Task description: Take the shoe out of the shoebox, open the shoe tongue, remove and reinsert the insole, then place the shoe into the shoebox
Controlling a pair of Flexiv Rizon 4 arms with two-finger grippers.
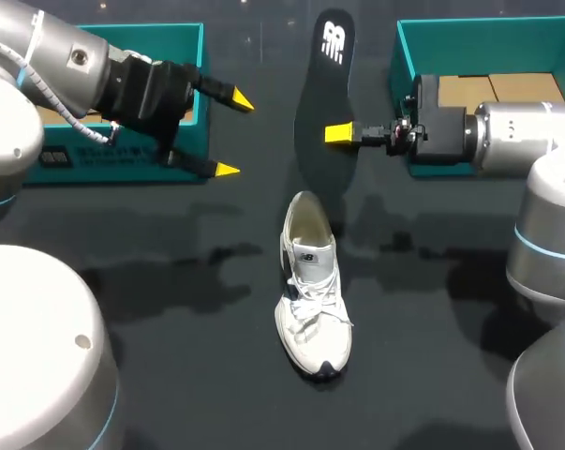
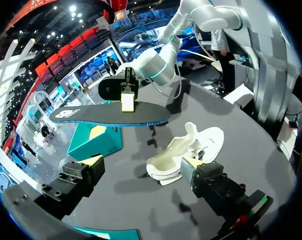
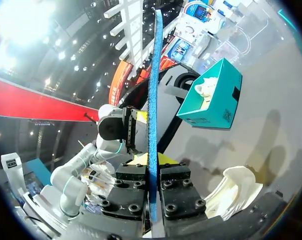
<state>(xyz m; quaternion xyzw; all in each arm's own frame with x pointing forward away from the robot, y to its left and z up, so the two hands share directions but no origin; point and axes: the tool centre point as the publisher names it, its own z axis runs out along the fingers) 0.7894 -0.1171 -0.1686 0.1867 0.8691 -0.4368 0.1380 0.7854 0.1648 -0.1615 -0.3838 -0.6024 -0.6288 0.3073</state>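
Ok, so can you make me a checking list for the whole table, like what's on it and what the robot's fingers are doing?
Surface: dark table, shiny, with shadows on it.
Job's things: white shoe stands on the table, outside both boxes; black insole is out of the shoe, held in the air; teal left box and teal right box sit at the far side, open.
Clutter: cardboard inside both boxes, another white shoe in the left box.
Grippers: left gripper has its fingers open and empty; right gripper has its fingers shut on the insole's edge.
Cables: wrapped cable runs along the left arm.
Surroundings: exhibition hall with lights, booths and people.
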